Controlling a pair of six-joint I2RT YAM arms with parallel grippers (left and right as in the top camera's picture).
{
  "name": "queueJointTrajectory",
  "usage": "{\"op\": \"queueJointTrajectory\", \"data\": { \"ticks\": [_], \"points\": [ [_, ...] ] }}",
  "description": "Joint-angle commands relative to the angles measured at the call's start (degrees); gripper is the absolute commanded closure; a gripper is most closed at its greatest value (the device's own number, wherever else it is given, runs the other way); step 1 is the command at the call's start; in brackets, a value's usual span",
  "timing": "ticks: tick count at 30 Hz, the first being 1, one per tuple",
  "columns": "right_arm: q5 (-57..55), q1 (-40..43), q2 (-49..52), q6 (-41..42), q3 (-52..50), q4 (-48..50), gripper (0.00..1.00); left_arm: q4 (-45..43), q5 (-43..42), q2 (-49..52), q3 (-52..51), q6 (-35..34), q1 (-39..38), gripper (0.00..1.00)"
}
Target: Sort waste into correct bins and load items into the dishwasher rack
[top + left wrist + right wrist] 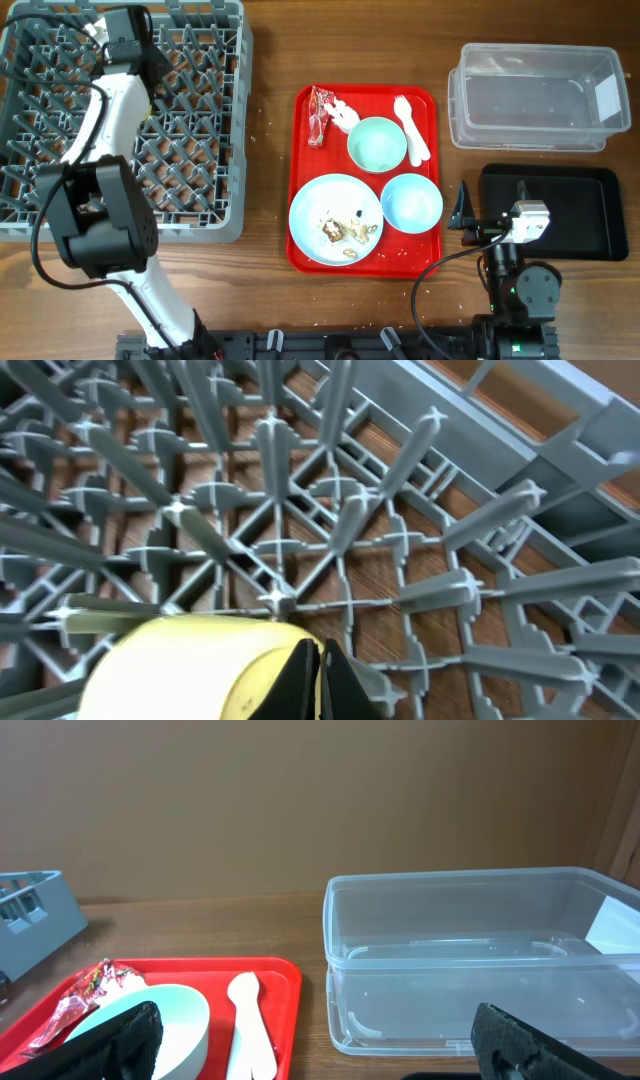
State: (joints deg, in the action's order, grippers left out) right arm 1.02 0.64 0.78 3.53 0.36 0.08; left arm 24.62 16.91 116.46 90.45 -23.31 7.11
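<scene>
While hanging over the dishwasher rack [180, 228], left of the red tray [300, 170], pinching the small yellow cup [180, 670] by its rim in the left end effector [318, 665], fingers nearly together, close to the grey pegs [345, 510]. Holding the right end effector [320, 1065] wide apart, gripping nothing (right of the red tray, along with the black tray [570, 215] and the clear tub [450, 970]). Lying on the red tray: wrapper [320, 115], green bowl [377, 143], blue bowl [411, 201], spoon [412, 125], plate [310, 210] bearing food scraps [345, 230].
</scene>
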Motion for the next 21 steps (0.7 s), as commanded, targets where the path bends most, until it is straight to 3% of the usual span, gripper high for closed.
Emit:
{"op": "queueJointTrajectory", "data": {
  "ticks": [1,4,12,16,21],
  "points": [
    [-0.5,0.0,-0.3,-0.5,-0.1,0.3,0.00,1.2,-3.5,0.5,-0.3,0.4,0.2,0.96],
    [-0.5,0.0,-0.3,-0.5,-0.1,0.3,0.00,4.3,-1.5,-0.5,-0.3,0.3,0.9,0.96],
    [-0.5,0.0,-0.3,-0.5,-0.1,0.3,0.00,15.1,-0.2,-6.7,-0.3,-10.5,10.3,0.96],
    [-0.5,0.0,-0.3,-0.5,-0.1,0.3,0.00,16.0,-9.5,-10.1,-0.3,-10.4,11.8,0.96],
    [-0.5,0.0,-0.3,-0.5,-0.1,0.3,0.00,16.1,-24.7,-21.6,-0.3,-7.8,7.3,0.96]
  ]
}}
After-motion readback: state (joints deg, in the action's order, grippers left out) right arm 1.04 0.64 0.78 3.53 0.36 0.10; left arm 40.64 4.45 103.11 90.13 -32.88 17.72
